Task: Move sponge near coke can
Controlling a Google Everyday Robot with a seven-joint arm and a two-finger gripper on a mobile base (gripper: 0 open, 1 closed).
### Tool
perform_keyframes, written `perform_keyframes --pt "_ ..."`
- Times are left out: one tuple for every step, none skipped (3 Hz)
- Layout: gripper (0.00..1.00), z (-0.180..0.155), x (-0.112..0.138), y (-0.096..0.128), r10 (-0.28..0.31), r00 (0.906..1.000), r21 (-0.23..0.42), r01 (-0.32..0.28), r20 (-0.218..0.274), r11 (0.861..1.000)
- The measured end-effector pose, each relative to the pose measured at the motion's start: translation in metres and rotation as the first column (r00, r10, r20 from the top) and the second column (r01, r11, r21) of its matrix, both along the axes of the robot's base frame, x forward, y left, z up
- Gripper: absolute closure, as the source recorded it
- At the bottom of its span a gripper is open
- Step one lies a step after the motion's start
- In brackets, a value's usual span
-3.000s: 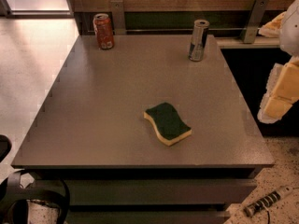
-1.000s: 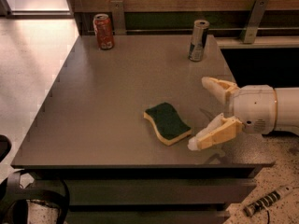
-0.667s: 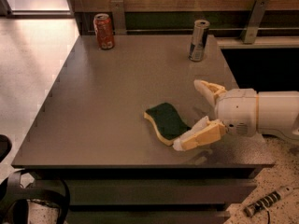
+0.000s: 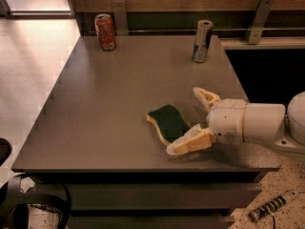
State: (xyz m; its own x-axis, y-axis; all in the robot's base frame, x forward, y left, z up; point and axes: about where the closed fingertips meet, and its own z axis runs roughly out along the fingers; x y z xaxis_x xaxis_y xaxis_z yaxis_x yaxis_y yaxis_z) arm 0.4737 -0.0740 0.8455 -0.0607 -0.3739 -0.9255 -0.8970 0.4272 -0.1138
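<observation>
The gripper reaches in from the right over the table's near right part, fingers spread wide. Its near finger lies at the sponge's near end, perhaps touching it. The coke can stands well apart at the far left corner, and a slim silver can stands far right.

No brand, number or sign can be read. White lettering is seen on the coke can, far beyond and to the left of the gripper, but it is not legible. The gripper is held low over the table, near its right front edge, with the fingers spread apart.
</observation>
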Motion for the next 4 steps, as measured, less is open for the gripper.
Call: perform_keyframes --pt "0.00 -0.021 0.006 -0.002 -0.029 0.9992 0.021 0.029 -0.027 0.999" --pt "0.00 -0.036 0.009 -0.005 -0.040 0.9982 0.063 0.043 -0.045 0.997" --pt "0.13 -0.038 0.009 -0.004 -0.038 0.9982 0.072 0.041 -0.047 0.997" --pt "0.39 -0.036 0.008 -0.002 -0.035 0.9984 0.066 0.038 -0.045 0.997"
